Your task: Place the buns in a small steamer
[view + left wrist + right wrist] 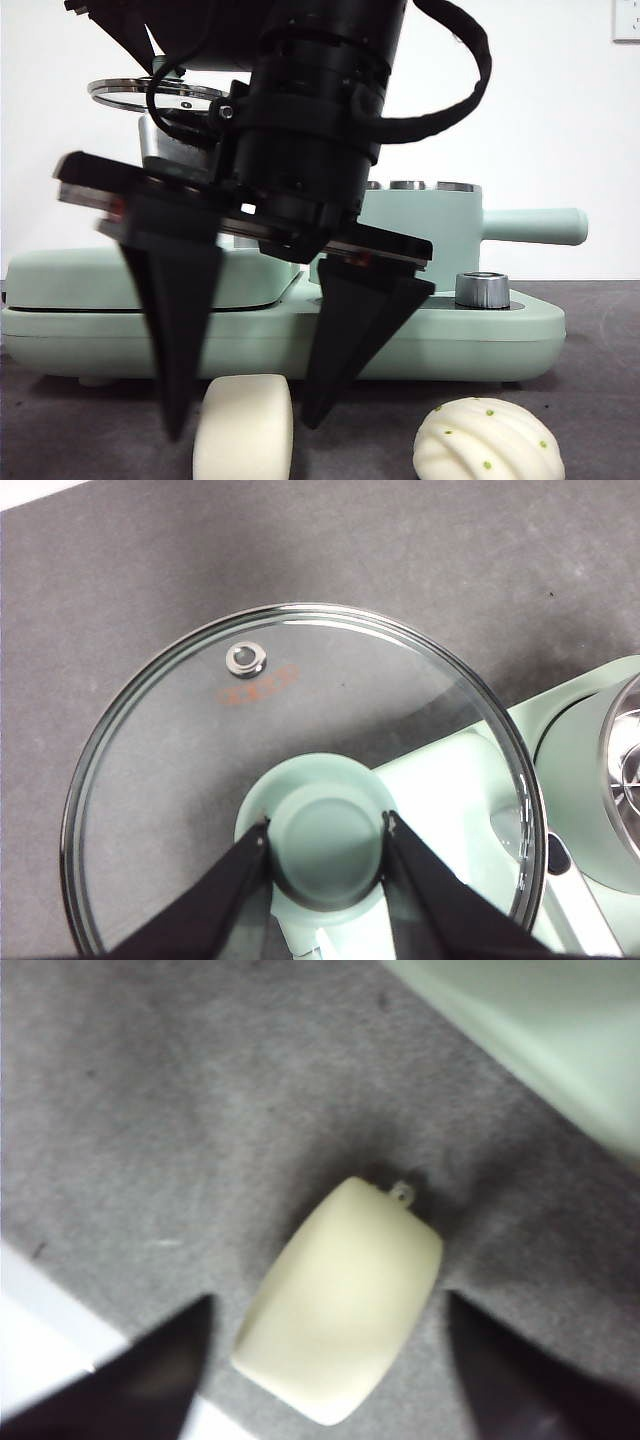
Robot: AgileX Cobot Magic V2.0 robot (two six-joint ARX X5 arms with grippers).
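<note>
The smooth bun (243, 428) (340, 1300) lies on the dark mat near the front. My right gripper (245, 428) (328, 1305) hangs open just over it, one jaw on each side, neither touching. To its right on the mat lies the ridged bun (487, 440) with green dots. Behind the arm stands the small steamer (430, 225) (600, 770), uncovered, its straight handle (535, 225) pointing right. My left gripper (328, 825) is shut on the green knob (328, 840) of the glass lid (150, 95) (180, 780), held in the air at the back left.
The steamer sits on a long mint-green appliance base (480, 340) with a flat hinged grill plate (100, 275) on its left half and a steel dial (482, 290). A white wall stands behind. The dark mat (150, 1110) runs to a white edge near the right gripper.
</note>
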